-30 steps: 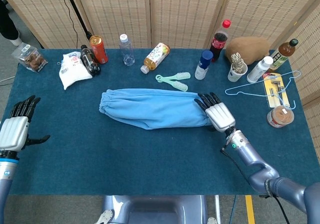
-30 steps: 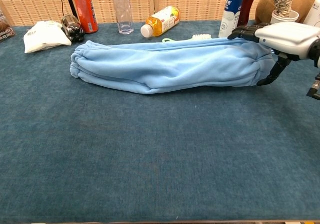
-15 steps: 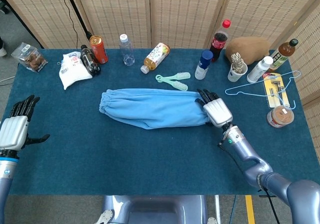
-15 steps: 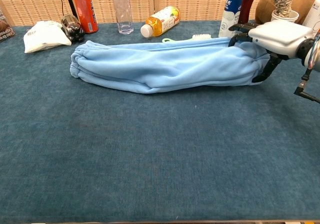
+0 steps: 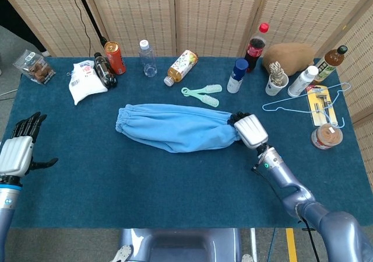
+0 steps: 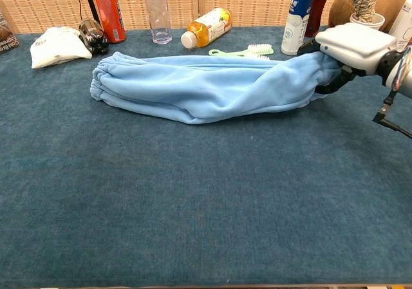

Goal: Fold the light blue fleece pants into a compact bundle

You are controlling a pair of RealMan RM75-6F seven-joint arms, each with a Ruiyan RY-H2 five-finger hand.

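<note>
Now my right hand has closed on the right end of the light blue pants. Half a second ago its fingers lay flat on top of the cloth. In this moment they are curled in and the end of the pants is bunched up and held in them. In the chest view that end has also come up off the table a little, and the cloth slopes down from the hand to the middle of the pants.

I think this means I have my grip, and the fold can start. My guess is that the next move is to carry this end over to the left, toward the other end of the pants.

The pants lie long across the middle of the table, already doubled into a narrow roll. The left end has not moved.

The chest view shows me the lift and the dark fingers tucked under the cloth. The head view does not show that well, because the white back of the hand hides the fingers.

The head view shows my left hand, which the chest view does not show at all. It waits at the far left edge of the table, well apart from the pants, fingers spread and holding nothing.
</note>
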